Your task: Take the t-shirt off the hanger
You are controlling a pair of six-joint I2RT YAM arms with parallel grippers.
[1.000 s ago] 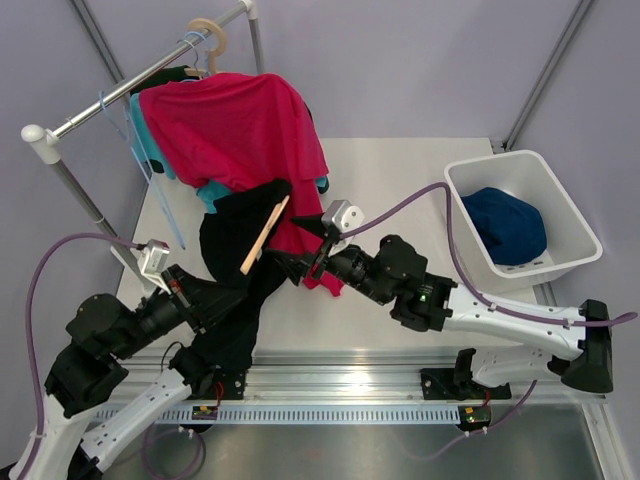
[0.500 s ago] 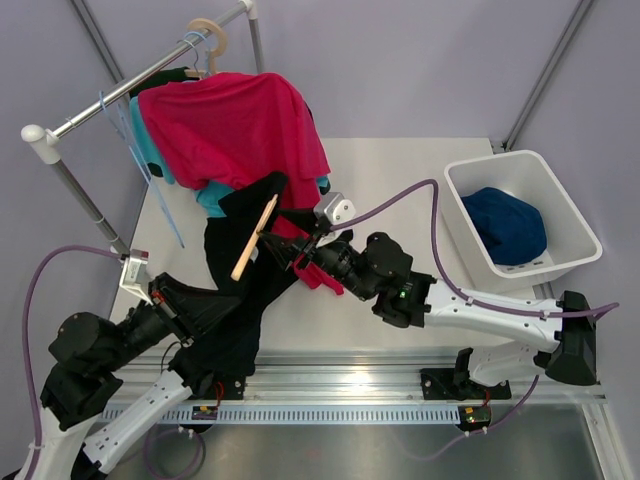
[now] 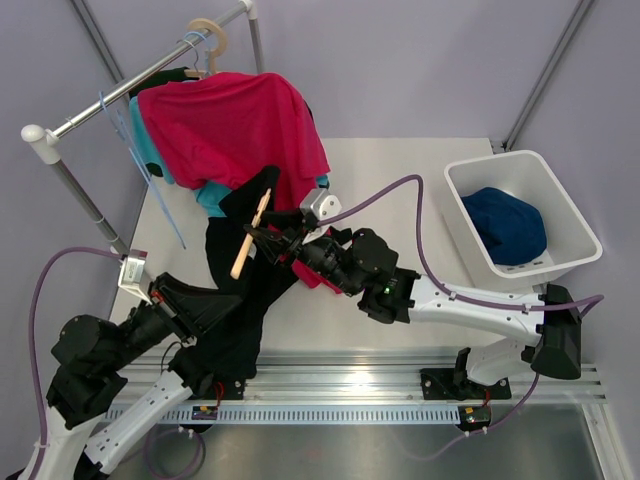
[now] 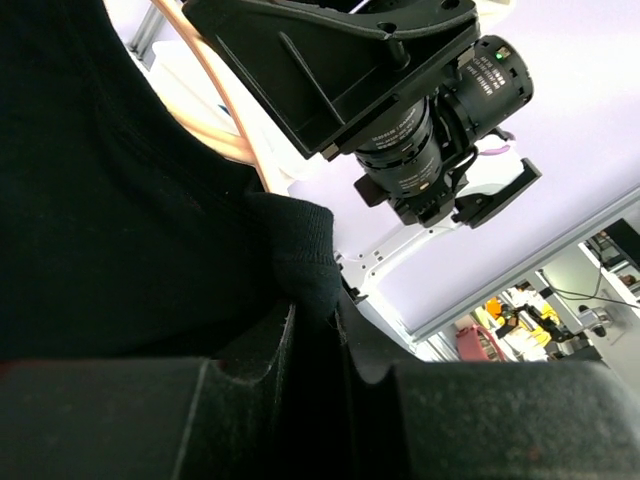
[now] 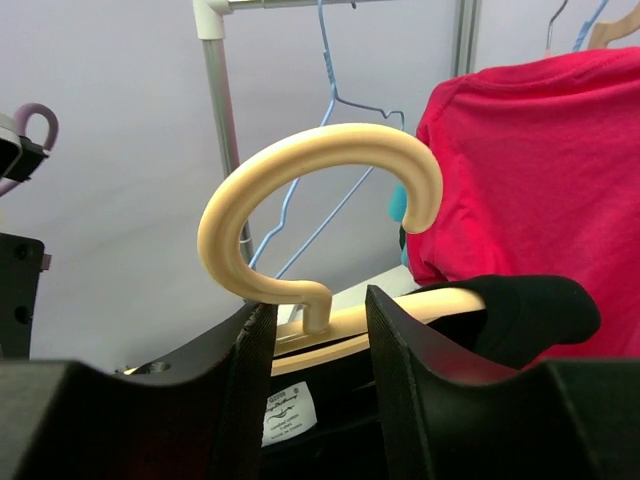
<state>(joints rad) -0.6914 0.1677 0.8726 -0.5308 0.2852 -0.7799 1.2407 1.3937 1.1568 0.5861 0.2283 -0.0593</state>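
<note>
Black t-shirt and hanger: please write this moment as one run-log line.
left claw: shut on black t-shirt | right claw: closing on wooden hanger | t-shirt: partly on hanger

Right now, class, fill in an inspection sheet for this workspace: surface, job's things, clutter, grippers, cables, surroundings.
Surface: pale table.
Job's things: black t-shirt on wooden hanger, hook free of the rail.
Clutter: red t-shirt hanging at rack; blue garment in white bin.
Grippers: left gripper shut on black t-shirt; right gripper closing on the hanger below its hook.
Cables: purple cable loops above the table.
Surroundings: lilac walls.
</note>
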